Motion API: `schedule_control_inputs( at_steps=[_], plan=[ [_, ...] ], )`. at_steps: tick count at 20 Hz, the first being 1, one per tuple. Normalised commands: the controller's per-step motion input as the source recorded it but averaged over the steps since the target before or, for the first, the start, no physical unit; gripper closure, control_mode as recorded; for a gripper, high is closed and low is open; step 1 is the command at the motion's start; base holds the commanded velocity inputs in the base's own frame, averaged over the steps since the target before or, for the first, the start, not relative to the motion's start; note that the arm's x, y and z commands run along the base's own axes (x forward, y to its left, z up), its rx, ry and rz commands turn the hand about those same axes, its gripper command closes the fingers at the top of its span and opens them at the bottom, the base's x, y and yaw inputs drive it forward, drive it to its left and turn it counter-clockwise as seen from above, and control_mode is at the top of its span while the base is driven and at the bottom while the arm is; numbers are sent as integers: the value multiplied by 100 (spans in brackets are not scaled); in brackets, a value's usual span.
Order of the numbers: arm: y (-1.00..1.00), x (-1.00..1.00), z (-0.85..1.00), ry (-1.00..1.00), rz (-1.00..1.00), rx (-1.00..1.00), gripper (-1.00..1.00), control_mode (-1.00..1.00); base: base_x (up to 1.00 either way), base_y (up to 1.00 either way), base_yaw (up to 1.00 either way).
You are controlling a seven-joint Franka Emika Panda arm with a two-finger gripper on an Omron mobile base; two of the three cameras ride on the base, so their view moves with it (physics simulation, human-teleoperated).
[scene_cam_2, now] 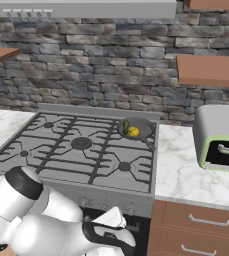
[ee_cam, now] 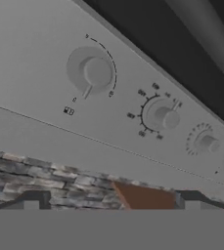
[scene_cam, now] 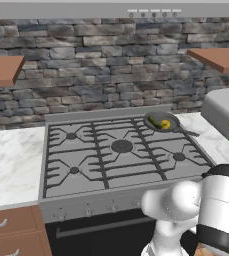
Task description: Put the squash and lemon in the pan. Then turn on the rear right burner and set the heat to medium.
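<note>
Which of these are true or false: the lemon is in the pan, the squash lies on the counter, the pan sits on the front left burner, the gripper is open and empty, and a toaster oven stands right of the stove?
1. The lemon is in the pan. True.
2. The squash lies on the counter. False: it is in the pan beside the lemon.
3. The pan sits on the front left burner. False: it sits at the rear right.
4. The gripper is open and empty. True; it faces the knobs.
5. A toaster oven stands right of the stove. True.
</note>
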Motion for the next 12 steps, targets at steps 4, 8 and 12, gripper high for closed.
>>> schedule_control_inputs(
  at_steps=[4, 8, 12],
  plan=[
    [-7, 2, -19, 5, -1, 14, -100, -100, 0, 0, 0],
    [0, 14, -12, 1, -4, 14, -100, -100, 0, 0, 0],
    [-1, 18, -5, 2, -1, 14, -100, -100, 0, 0, 0]
  ],
)
